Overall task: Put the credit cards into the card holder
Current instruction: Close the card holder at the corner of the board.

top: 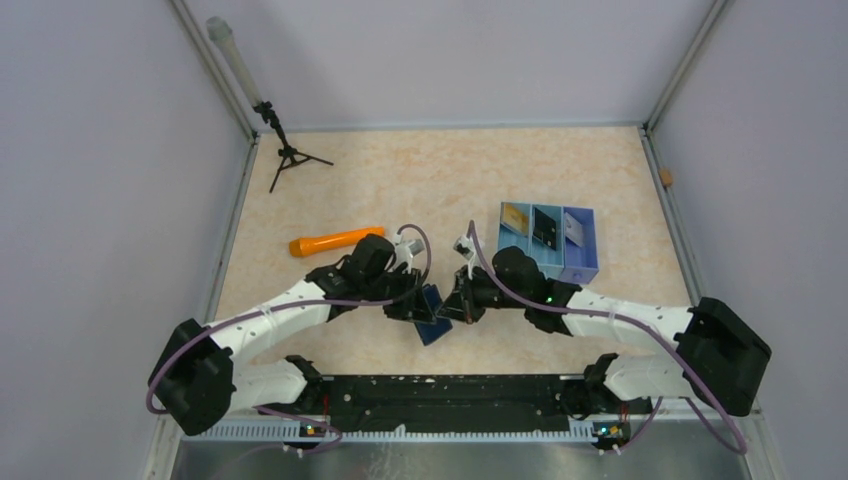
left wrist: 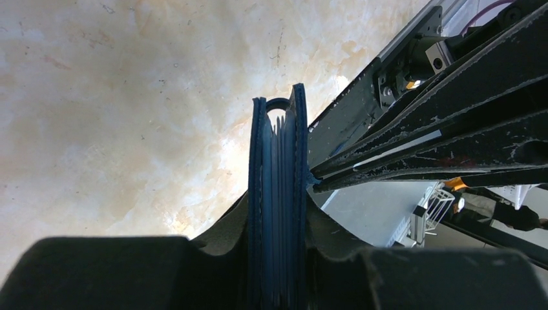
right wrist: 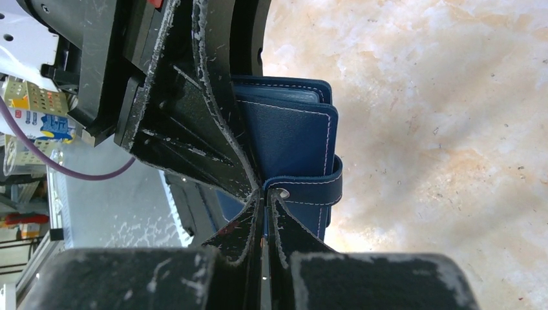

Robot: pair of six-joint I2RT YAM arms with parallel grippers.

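Two white-and-black robot arms are meeting over the centre of a beige marbled table (top: 450, 180), sharing one small navy-blue leather folding card holder (top: 434, 325).

The left gripper (top: 425, 305) is clamping the card holder edge-on between its two black fingers, as the left wrist view shows, with the folded layers standing upright in the grip. The right gripper (right wrist: 265, 194) is closing tight, its fingertips pressing together at the tab end of the wallet's single navy strap (right wrist: 310, 187). Whether the tab is actually being pinched between them cannot be told.

Beyond and to the right of the right gripper, one blue plastic tray (top: 580, 270) with three compartments is sitting on the table, well apart from both claws. Three credit cards are lying in it, one per compartment: one gold-yellow card (top: 515, 218), one black card (top: 545, 228) and one white card (top: 573, 230).

Beyond and to the left of the left gripper, one orange cylindrical torch-like object (top: 335, 241) is lying on its side. Farther off the same way, one small black tripod (top: 290, 160) is standing in the table's corner.
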